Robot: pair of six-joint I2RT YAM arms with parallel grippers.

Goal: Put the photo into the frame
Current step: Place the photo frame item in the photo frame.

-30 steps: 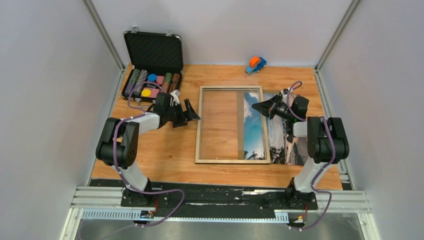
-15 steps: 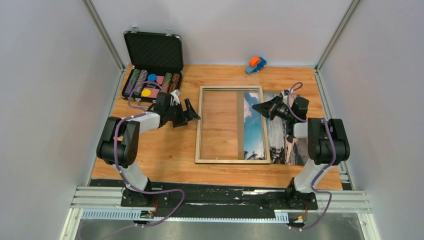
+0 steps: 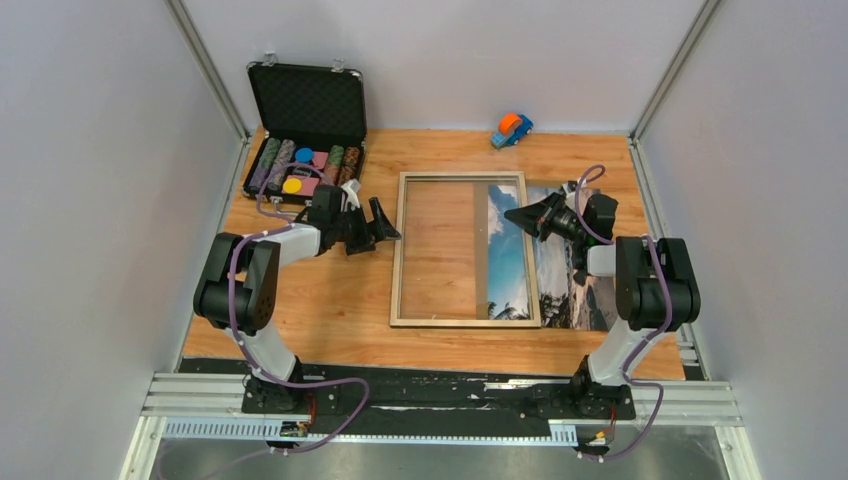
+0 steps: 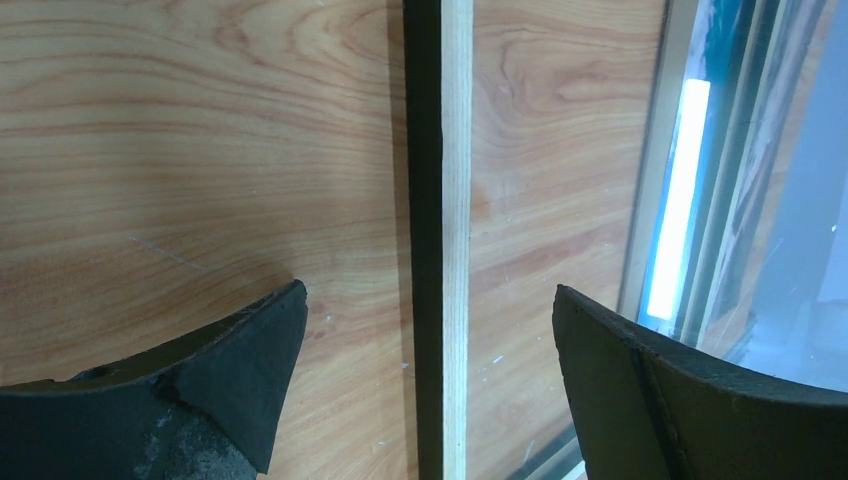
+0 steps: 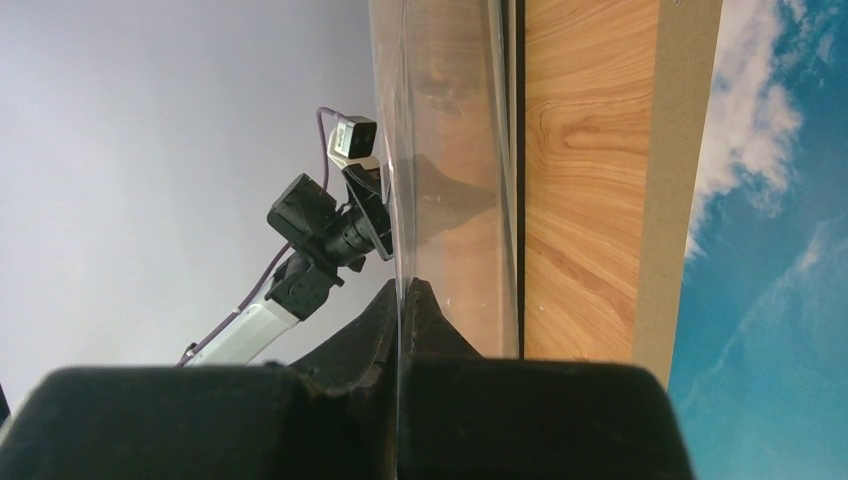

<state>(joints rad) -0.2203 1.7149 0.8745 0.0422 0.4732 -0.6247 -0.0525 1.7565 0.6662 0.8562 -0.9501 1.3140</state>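
The frame (image 3: 397,250) lies flat mid-table, pale wood face up, with its clear glass pane. The photo (image 3: 560,270) of beach and blue sky lies at the right, its left part under the frame. My left gripper (image 3: 388,232) is open, with the fingers (image 4: 235,375) on either side of the frame's left rail (image 4: 445,180) and not touching it. My right gripper (image 3: 513,214) is at the frame's right side near the back, with its jaws (image 5: 402,300) shut on the thin edge of the clear pane (image 5: 445,150). The photo's sky (image 5: 790,200) shows beside a tan strip (image 5: 680,150).
An open black chip case (image 3: 305,110) with coloured chips stands at the back left, close behind my left arm. A small orange and blue toy car (image 3: 511,128) sits at the back edge. Grey walls close in the table on both sides.
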